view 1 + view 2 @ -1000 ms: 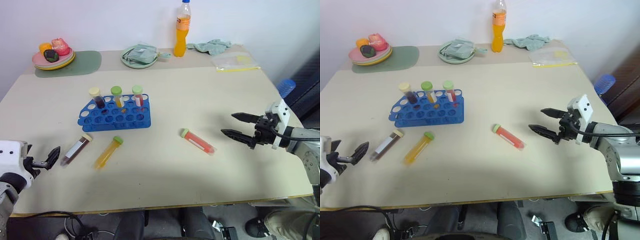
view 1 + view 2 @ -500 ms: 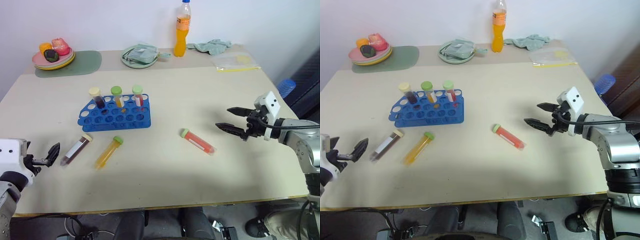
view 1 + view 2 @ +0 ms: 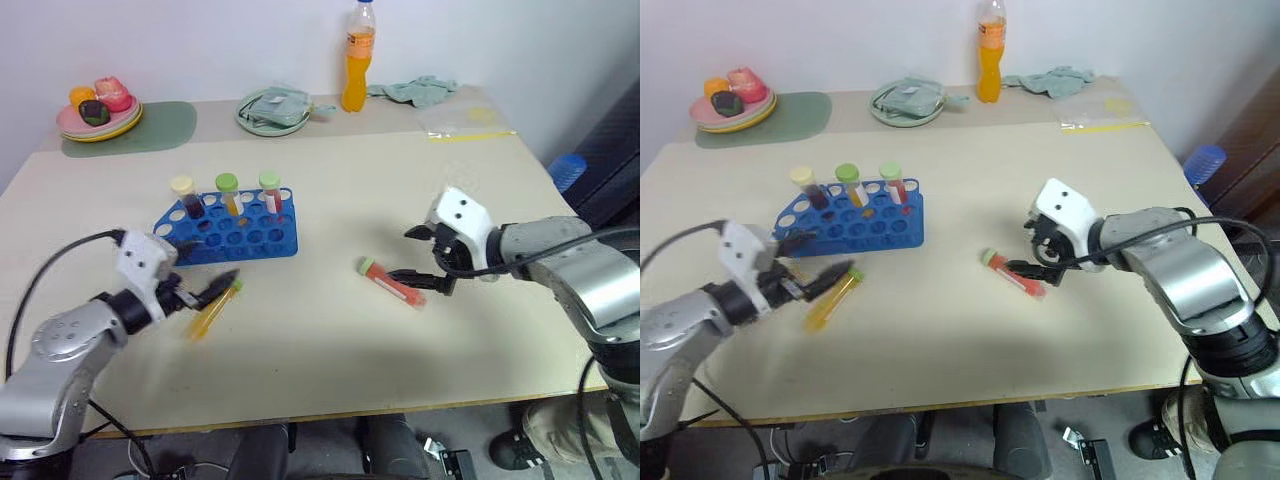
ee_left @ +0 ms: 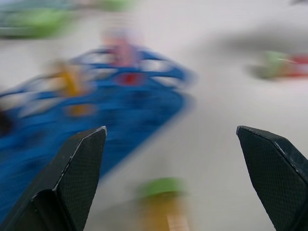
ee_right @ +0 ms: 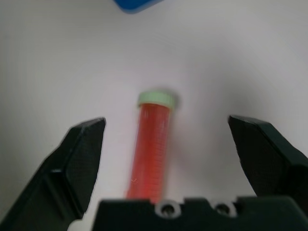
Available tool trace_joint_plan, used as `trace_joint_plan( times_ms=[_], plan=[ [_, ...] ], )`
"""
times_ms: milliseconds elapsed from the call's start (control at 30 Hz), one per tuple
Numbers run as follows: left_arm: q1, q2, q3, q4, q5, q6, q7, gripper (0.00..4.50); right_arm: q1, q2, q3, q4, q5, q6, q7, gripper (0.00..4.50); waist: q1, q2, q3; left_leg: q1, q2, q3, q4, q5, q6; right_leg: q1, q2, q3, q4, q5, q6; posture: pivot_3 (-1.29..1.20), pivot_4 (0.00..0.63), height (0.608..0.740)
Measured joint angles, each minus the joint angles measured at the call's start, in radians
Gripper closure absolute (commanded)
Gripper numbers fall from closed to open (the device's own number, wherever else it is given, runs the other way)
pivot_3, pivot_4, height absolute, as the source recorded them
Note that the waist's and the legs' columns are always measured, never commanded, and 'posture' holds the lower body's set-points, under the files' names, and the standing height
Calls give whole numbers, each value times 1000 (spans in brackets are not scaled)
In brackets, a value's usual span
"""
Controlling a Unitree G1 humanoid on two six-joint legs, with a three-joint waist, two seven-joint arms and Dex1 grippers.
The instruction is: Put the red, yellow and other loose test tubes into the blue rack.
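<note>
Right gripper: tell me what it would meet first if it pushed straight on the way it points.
Probably the red tube, which lies on the table between the open fingers of the right gripper, green cap away from the wrist. How far above it the gripper sits is unclear.

Three tubes stand in the rack, bottle behind.

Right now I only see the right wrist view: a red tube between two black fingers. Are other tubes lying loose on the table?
Observer: Yes, a yellow tube lies in front of the blue rack.
Operator: Is anything near it?
Observer: The left hand points at its green-capped end, fingers open.
Operator: Is the rack holding anything?
Observer: Three capped tubes stand upright along its back row.
</note>
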Motion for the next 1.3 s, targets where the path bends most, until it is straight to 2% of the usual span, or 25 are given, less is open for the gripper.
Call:
trace_joint_plan(
  times_ms=[167, 267, 367, 467, 533, 567, 633, 667, 867, 933, 1000, 1067, 1100, 1267, 1300],
  plan=[
    [24, 27, -79, -24, 7, -24, -79, 42, -136, 79, 88, 44, 29, 271, -89, 0, 9, 1, 0, -1, -1, -1, 0, 0, 0, 0, -1, 0, -2, 0, 0, 0, 150, 740],
    [26, 33, -158, -49, 39, -52, -108, 42, -201, 145, 116, 194, 67, 321, -157, 0, 9, 1, 0, -1, -2, 0, 0, 0, 0, 0, -2, 0, -3, 1, 0, 0, 150, 740],
    [28, 31, -189, -55, 58, -69, -112, 42, -227, 154, 163, 266, 94, 324, -202, 0, 7, 1, 1, -2, -1, 0, -1, 0, 0, -1, -1, 0, -2, 1, 0, 0, 150, 740],
    [28, 26, -201, -56, 63, -82, -107, 0, -239, 161, 202, 305, 121, 324, -229, 779, 5, 1, 1, -2, -1, 0, -1, 0, 0, -1, -1, 0, -2, 1, 1, 0, 150, 740],
    [32, 24, -219, -61, 67, -85, -106, 0, -250, 166, 221, 330, 138, 324, -242, 1795, 3, 1, 1, -2, -1, 0, -1, 0, 0, -1, -1, 0, -2, 1, 1, 0, 150, 740],
    [41, 23, -224, -66, 70, -86, -105, 0, -259, 167, 233, 341, 150, 324, -249, 2164, 3, 1, 1, -2, -1, 0, -1, 0, 0, -1, -1, 0, -2, 1, 1, 0, 150, 740],
    [58, 23, -226, -80, 74, -87, -104, 0, -273, 166, 244, 352, 166, 324, -258, 3401, 4, 1, 1, -2, -1, 0, 0, 0, 0, -1, -1, 0, -2, 1, 1, 0, 150, 740],
    [61, 23, -227, -83, 75, -88, -104, 0, -276, 166, 245, 353, 170, 324, -259, 3697, 4, 1, 1, -2, -1, 0, 0, 0, 0, -1, -1, 0, -2, 1, 1, 0, 150, 740],
    [80, 10, -222, -84, 81, -89, -88, 0, -307, 148, 258, 301, 196, 305, -249, 3785, 5, 1, 1, -2, -1, 0, 0, 0, 0, -1, 0, 0, -1, 1, 1, 0, 150, 740],
    [92, -19, -198, -73, 80, -91, -62, 0, -227, 114, 217, 185, 156, 72, -203, 3785, 8, 1, 1, -3, -2, 0, 1, -1, 1, -2, 0, -1, -2, 1, 1, 0, 150, 740],
    [89, -72, -156, -36, 80, -103, -16, 0, -85, 126, 131, 94, 86, -316, -152, 3785, 8, 1, 0, -3, -3, 1, 0, -1, 1, 0, 0, -3, -2, 1, 2, 0, 150, 740],
    [71, -121, -117, 10, 85, -121, 41, 0, 7, 190, 98, 73, 26, -615, -128, 3785, 6, 0, 0, -2, -3, 2, 1, 0, 1, 0, 0, -3, 0, 1, 2, 0, 150, 740],
    [54, -155, -92, 36, 91, -136, 77, 0, 54, 260, 71, 83, 10, -739, -128, 3785, 2, -1, -1, -1, -3, 2, 2, 0, 1, 1, 1, -2, 0, 2, 2, 0, 150, 740],
    [41, -181, -28, 126, 140, -218, 144, 0, 92, 598, 33, 272, -21, -957, -258, 3785, -1, 0, 0, 3, -2, 0, 1, 2, -3, -1, 2, 1, 7, 1, 1, 0, 150, 740],
    [37, -185, -19, 144, 145, -227, 152, 0, 92, 638, 29, 306, -33, -984, -283, 3785, 0, 0, 0, 2, -2, 0, 1, 2, -3, -1, 2, 1, 7, 1, 1, 0, 150, 740]
  ],
)
